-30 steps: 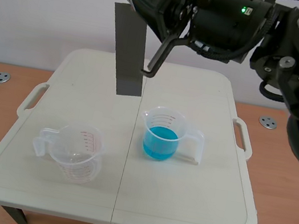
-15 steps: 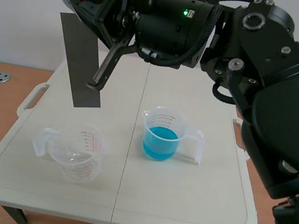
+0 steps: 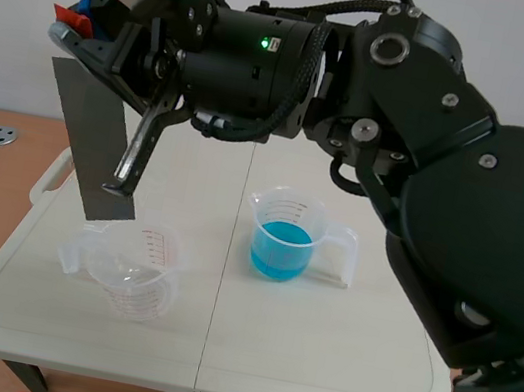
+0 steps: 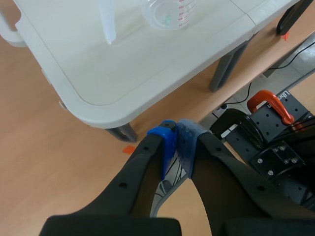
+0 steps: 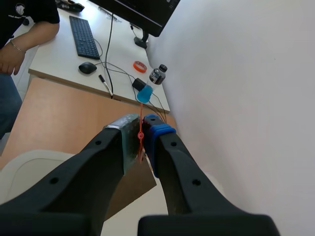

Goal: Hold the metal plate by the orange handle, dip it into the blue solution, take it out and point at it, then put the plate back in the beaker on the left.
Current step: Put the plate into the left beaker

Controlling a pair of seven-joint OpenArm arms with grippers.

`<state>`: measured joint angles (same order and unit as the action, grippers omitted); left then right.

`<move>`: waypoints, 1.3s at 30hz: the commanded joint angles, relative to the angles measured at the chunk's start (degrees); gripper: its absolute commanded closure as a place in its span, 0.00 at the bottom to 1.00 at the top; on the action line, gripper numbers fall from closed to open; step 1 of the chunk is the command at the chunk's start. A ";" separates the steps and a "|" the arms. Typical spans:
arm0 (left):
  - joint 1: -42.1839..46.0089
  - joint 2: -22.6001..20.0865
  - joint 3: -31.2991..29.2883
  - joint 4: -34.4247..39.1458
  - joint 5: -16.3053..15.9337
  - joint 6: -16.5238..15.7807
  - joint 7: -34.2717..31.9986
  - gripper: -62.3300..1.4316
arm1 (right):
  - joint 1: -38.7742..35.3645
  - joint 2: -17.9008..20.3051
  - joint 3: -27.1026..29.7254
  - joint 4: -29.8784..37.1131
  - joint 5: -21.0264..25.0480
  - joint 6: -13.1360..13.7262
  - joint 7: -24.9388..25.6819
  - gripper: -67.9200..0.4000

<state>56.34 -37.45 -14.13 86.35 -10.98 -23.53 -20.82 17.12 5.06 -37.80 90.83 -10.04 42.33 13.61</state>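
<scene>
- The right pincer [image 3: 81, 26], in the upper left of the scene view, pinches the orange handle [image 3: 69, 18] between its pads.
- The metal plate [image 3: 89, 140] hangs from that handle, tilted, its lower edge just above the far-left part of the rim of the empty cup [image 3: 132, 270] at the lower left of the table [image 3: 313, 368].
- The left pincer [image 4: 176, 140] is pressed together on nothing, off the table's edge and over the floor.
- The blue solution sits in the other cup [image 3: 285, 236], right of centre and well apart from the plate.
- Risk: the plate's lower corner looks off-centre over the rim. Lowered as it is, it may catch the rim or spout and tip the light cup.
- Risk: the grip is on a thin handle, so a knock could twist the plate loose.
- The table is pale plastic with a centre seam, on a larger wooden tabletop before a white wall.
</scene>
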 commanded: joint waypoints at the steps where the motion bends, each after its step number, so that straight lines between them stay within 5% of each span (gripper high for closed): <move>1: -0.02 0.26 -0.26 0.33 -0.37 0.26 -0.61 0.96 | 0.94 -0.61 -0.44 1.38 0.81 -0.70 0.63 0.97; 39: -0.02 0.26 -0.26 0.33 -0.37 0.26 -0.61 0.96 | -2.23 -0.61 -0.85 1.31 0.83 -2.25 -2.43 0.97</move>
<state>56.34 -37.45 -14.13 86.35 -10.98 -23.53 -20.84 13.96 5.08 -38.74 90.83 -10.04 40.75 10.39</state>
